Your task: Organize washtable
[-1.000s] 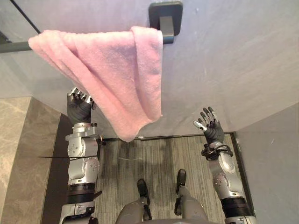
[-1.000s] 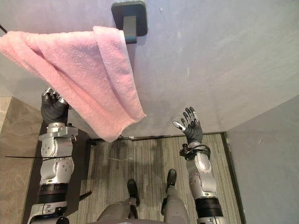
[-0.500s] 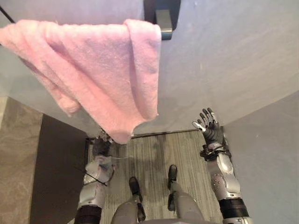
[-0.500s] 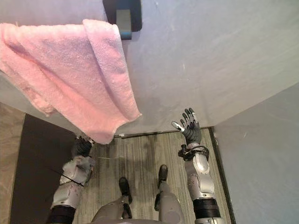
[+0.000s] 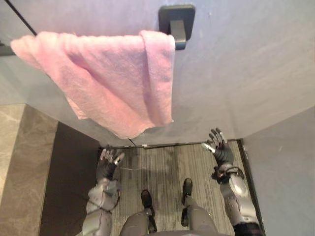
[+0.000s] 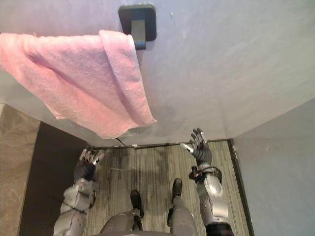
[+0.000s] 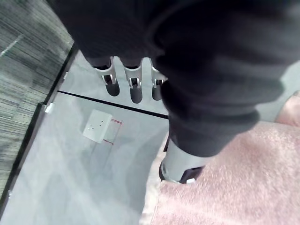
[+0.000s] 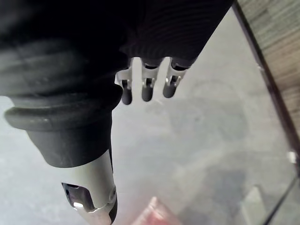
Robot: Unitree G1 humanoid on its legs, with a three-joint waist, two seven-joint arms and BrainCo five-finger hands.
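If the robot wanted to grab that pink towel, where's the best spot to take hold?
Probably the lowest hanging point of the pink towel, approached from below. That tip dangles loose and is nearest the open left hand, while the top edge is folded over up by the dark bracket.

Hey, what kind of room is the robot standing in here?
Likely a bathroom or washroom: a pink towel hangs at a dark wall bracket on a grey wall, with striped flooring below.

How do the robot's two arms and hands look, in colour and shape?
The left arm and right arm are silver-grey, made of rounded jointed segments. The left hand and right hand have a dark ribbed cover over back and wrist, and silver fingers with dark tips.
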